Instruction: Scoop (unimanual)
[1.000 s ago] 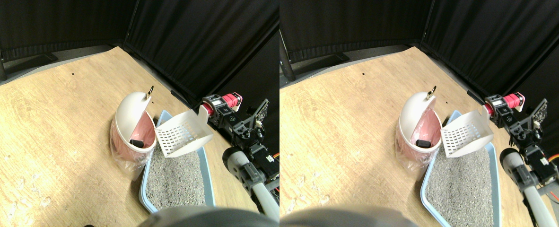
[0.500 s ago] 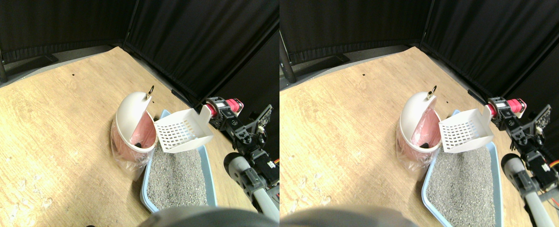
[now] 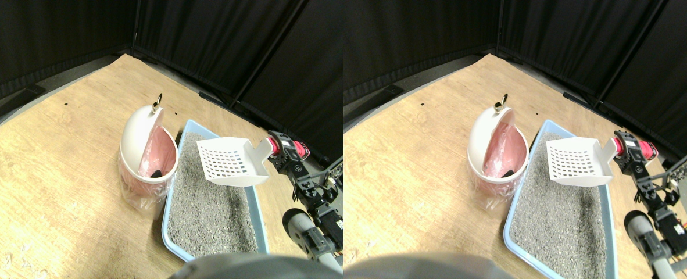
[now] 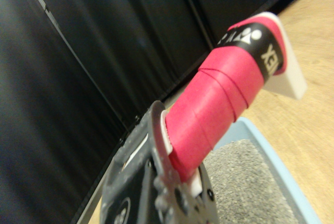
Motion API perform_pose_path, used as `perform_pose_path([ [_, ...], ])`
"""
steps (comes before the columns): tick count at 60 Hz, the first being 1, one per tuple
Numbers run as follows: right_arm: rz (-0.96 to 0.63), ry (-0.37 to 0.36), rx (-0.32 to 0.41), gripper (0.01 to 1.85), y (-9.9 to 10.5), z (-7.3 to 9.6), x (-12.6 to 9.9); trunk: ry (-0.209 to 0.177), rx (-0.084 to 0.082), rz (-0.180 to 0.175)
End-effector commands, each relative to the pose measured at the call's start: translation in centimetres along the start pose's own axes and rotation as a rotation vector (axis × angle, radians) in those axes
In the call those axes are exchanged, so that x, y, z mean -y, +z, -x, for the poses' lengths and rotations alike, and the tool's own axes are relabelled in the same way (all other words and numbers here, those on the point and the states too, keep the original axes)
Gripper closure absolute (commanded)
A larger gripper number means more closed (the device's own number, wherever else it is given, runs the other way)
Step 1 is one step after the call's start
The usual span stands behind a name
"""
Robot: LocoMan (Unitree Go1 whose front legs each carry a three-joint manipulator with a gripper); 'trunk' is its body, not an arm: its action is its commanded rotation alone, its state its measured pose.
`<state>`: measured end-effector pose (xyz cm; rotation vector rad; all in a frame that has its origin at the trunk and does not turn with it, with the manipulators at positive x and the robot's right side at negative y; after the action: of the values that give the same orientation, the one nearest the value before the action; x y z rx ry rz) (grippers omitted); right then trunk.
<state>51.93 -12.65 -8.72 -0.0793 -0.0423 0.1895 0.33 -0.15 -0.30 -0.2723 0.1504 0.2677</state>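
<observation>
Litter tray [image 3: 175,192], one pale blue box of grey granules, lies on the wooden table [image 3: 47,163], touching the single white swing-lid bin [image 3: 143,136] with its pink liner, where one dark lump [image 3: 156,172] sits inside. One white slotted scoop [image 3: 230,163] hangs level over the tray's far end, apparently empty. The right gripper [image 3: 282,152] is clamped on its red-wrapped handle [image 4: 219,98]. I judge the dumping step done; the next move calls for lowering the scoop's lip into the granules.
</observation>
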Motion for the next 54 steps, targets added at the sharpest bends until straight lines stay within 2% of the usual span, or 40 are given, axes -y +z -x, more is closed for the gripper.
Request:
perform_pose_path([
  [1, -0.04, 0.0, 0.092, 1.8, 0.8, 0.4, 0.1, -0.044, 0.015, -0.017],
  [14, -0.094, -0.079, 0.123, 1.8, -1.2, 2.3, 2.6, -0.093, 0.011, -0.053],
  [22, -0.142, -0.108, 0.127, 1.8, -2.5, 3.1, 3.1, -0.109, 0.01, -0.071],
  [29, -0.165, -0.094, 0.13, 1.8, -3.5, 3.4, 3.5, -0.12, 0.009, -0.084],
  [38, -0.21, -0.147, 0.113, 1.77, -4.5, 3.9, 3.7, -0.134, 0.007, -0.095],
  [54, -0.245, -0.156, 0.115, 1.8, -6.8, 4.2, 4.7, -0.153, 0.006, -0.12],
])
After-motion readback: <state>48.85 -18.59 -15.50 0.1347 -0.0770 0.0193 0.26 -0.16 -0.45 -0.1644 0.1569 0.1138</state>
